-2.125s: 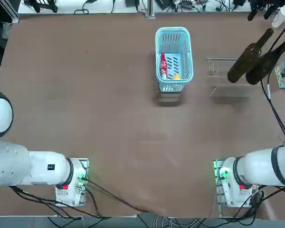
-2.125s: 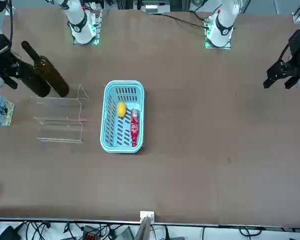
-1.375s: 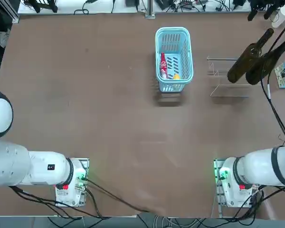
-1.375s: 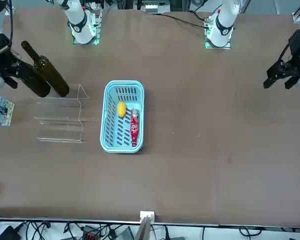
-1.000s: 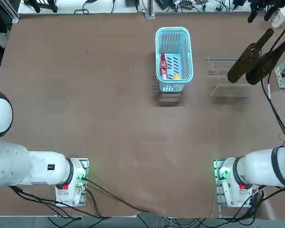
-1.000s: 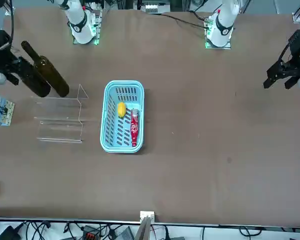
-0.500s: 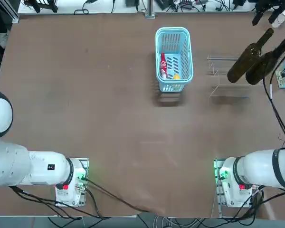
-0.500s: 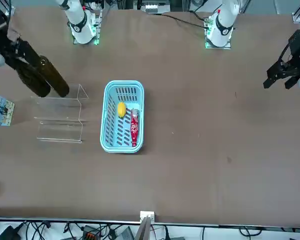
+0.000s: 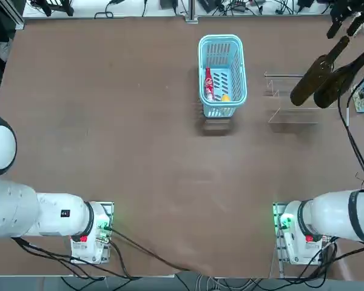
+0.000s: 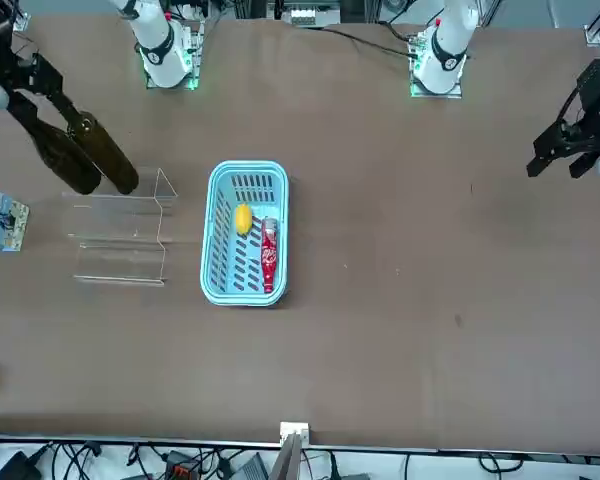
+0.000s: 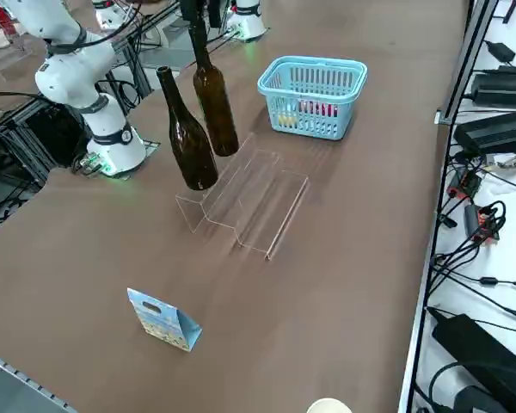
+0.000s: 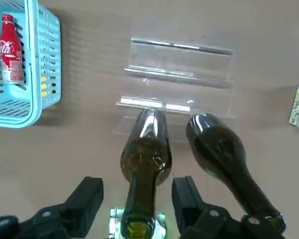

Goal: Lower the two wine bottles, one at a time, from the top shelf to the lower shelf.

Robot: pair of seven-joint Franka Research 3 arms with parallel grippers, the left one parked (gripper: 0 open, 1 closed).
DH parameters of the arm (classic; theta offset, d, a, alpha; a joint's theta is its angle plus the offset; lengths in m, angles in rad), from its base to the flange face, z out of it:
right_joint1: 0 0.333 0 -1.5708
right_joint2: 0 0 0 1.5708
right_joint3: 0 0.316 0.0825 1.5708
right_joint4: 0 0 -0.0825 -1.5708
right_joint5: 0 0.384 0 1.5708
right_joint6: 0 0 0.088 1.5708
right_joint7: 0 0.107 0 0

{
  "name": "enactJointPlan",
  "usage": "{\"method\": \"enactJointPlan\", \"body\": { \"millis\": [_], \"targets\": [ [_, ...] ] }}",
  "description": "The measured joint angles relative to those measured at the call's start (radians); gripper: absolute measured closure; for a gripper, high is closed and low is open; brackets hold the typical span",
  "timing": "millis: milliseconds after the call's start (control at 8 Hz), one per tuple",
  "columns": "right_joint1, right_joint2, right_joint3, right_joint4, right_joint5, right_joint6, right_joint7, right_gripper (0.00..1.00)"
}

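Observation:
Two dark wine bottles stand upright side by side on the top shelf (image 12: 199, 102) of the clear acrylic stand. One bottle (image 12: 145, 149) (image 9: 312, 77) (image 11: 215, 103) is nearer the blue basket; the other (image 12: 222, 149) (image 9: 335, 80) (image 11: 187, 142) stands beside it. My right gripper (image 12: 138, 196) (image 11: 193, 12) (image 10: 40, 72) hangs over the first bottle's mouth. Its black fingers (image 12: 87, 199) flank the slim neck with a gap on each side, so it is open and touches nothing. The lower shelf (image 12: 179, 62) lies bare on the side away from the robot.
A light-blue basket (image 9: 222, 41) with a small red bottle (image 9: 208, 83) and a yellow item stands beside the stand, toward the table's middle. A small printed card (image 11: 162, 320) stands on the outer side of the stand. Cables run along the table edges.
My right gripper has moved from beside the bottles up over the neck of the bottle nearer the basket, and its fingers have narrowed a little. Both bottles stay put.

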Motion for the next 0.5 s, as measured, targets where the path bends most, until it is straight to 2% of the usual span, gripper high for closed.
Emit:
{"method": "enactJointPlan", "body": {
  "millis": [500],
  "targets": [
    [0.000, -0.025, 0.006, -0.046, -0.007, -0.005, 0.000, 0.26]
  ]
}}
